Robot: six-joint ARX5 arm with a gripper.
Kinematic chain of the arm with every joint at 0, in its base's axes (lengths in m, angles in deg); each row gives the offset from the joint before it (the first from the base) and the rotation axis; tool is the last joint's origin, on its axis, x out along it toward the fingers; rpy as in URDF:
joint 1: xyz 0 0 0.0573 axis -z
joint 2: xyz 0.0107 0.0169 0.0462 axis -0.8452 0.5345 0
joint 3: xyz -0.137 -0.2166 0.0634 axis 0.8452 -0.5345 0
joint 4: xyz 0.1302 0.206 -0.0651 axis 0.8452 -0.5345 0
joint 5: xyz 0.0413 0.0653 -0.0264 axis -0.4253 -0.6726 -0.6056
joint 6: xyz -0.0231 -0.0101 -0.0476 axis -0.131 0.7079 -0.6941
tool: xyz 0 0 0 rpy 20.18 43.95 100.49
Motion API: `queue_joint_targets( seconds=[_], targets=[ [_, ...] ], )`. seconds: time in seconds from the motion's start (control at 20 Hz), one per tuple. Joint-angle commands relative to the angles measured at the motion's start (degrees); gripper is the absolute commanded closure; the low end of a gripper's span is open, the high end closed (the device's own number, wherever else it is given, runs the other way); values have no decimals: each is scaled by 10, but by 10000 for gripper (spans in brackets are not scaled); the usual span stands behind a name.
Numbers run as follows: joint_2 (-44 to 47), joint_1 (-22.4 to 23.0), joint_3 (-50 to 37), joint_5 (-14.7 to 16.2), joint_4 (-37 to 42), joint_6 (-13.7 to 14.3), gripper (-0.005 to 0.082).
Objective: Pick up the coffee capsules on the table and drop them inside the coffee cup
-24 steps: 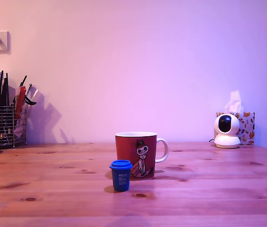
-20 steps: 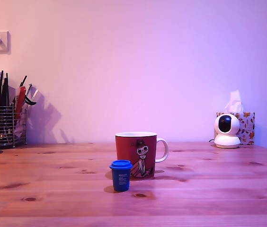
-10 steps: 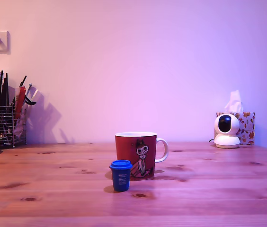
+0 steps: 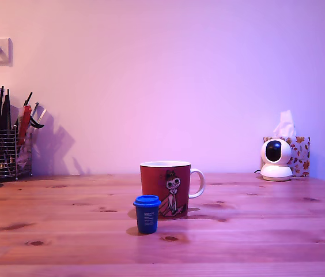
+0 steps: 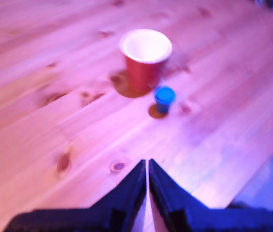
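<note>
Blue capsule point(image 5: 164, 96) is standing upright just beside the mug point(image 5: 145, 57); my gripper point(image 5: 147, 166) is hanging clenched and empty, needing to spread before descending squarely over it.

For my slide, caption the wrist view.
Shut gripper above the table, far from the blue capsule standing beside the red mug.

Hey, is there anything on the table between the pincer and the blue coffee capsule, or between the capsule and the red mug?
Nothing visible. In the wrist view only bare table lies between the pincer and the capsule. The capsule stands right beside the mug, with nothing between them.
</note>
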Motion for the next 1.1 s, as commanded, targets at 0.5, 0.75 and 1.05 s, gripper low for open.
queue_joint_targets(
  seconds=[0.5, 0.75, 1.05],
  targets=[
    [111, 0, -5, 99, 40, 252, 722],
    [190, 0, -5, 115, 40, 277, 708],
    [280, 0, -5, 137, 74, 275, 133]
  ],
)
